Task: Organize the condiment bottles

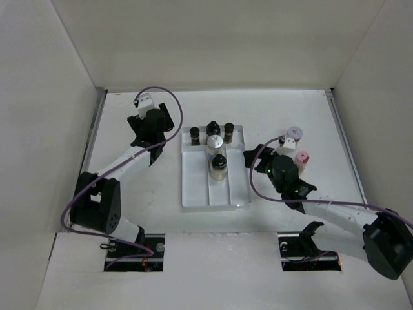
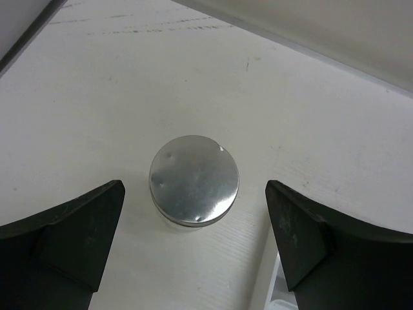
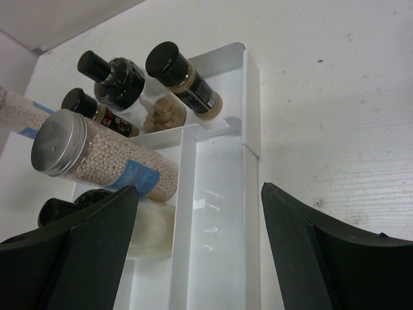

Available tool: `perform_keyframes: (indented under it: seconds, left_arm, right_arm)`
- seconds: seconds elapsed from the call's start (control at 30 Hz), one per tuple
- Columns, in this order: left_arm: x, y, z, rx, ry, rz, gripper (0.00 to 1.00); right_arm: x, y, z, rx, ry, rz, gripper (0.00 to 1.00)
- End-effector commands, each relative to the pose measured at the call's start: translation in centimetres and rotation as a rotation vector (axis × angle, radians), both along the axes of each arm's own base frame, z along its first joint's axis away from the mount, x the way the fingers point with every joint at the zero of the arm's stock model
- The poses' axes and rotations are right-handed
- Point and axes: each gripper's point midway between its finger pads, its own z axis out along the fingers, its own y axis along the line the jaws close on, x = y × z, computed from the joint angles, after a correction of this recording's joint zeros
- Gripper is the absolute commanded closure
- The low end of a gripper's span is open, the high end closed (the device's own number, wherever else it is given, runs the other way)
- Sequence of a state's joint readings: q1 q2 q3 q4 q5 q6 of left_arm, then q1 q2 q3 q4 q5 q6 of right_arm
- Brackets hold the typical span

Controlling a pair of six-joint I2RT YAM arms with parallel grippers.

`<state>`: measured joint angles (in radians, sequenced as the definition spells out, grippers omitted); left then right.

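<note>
Our left gripper [image 2: 193,194] stands spread astride the silver-capped bottle [image 2: 194,177] on the table [image 2: 97,97] left of the tray [image 1: 193,184], so we should centre, sink lower, then squeeze gently; our right gripper [image 3: 199,188], also spread, hangs over the tray.

My right pincer [image 3: 199,189] hangs with its dark fingers spread wide, above the long compartment along the right side of the white tray [image 3: 252,103]. In the tray to the left I see a silver-capped bottle [image 3: 97,155] of pale beads with a blue label. Beyond it cluster three black-capped bottles [image 3: 184,81]. Bare white table [image 3: 335,97] lies to the right.
</note>
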<state>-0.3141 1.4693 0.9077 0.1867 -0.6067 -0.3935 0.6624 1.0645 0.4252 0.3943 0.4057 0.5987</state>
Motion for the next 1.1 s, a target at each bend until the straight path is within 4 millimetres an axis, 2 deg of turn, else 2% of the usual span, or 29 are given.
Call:
perform_keyframes:
  seconds: [0.0,0.13,0.2,0.3,0.37,0.57,0.67,0.83,0.93,1.07]
  left_arm:
    - [1.9,-0.6,1.8,-0.015,-0.052,-0.023,0.09]
    - [2.5,-0.8,0.6,-0.009,-0.035,-0.024,0.21]
    - [2.2,-0.9,0.4,-0.005,-0.033,-0.022,0.34]
    - [1.0,-1.1,1.2,-0.007,-0.066,-0.019,0.54]
    - [-0.7,-1.9,2.1,-0.008,-0.094,-0.034,0.59]
    - [-7.9,-4.7,4.6,-0.033,-0.167,-0.150,0.61]
    - [-11.4,-6.0,5.5,-0.045,-0.179,-0.239,0.61]
    - [-15.7,-8.4,6.6,-0.052,-0.161,-0.399,0.61]
    - [-17.8,-11.4,7.4,-0.071,-0.168,-0.528,0.61]
    - [-20.1,-16.7,7.6,-0.078,-0.163,-0.721,0.61]
  right_arm:
    - [0.4,1.0,2.1,0.047,-0.051,0.026,0.16]
    - [0.4,0.8,2.2,0.042,-0.059,0.018,0.16]
    - [0.3,0.9,2.1,0.047,-0.054,0.024,0.16]
    - [0.4,0.6,2.5,0.044,-0.066,0.011,0.16]
    - [0.3,0.5,2.3,0.046,-0.063,0.007,0.16]
    - [0.6,0.4,1.7,0.029,-0.050,-0.004,0.16]
    - [0.5,0.2,2.1,0.035,-0.060,-0.007,0.16]
    - [0.5,-0.6,2.4,0.051,-0.073,-0.032,0.16]
    - [0.5,-0.6,2.4,0.045,-0.074,-0.038,0.15]
    - [0.8,-0.3,1.8,0.036,-0.060,-0.036,0.16]
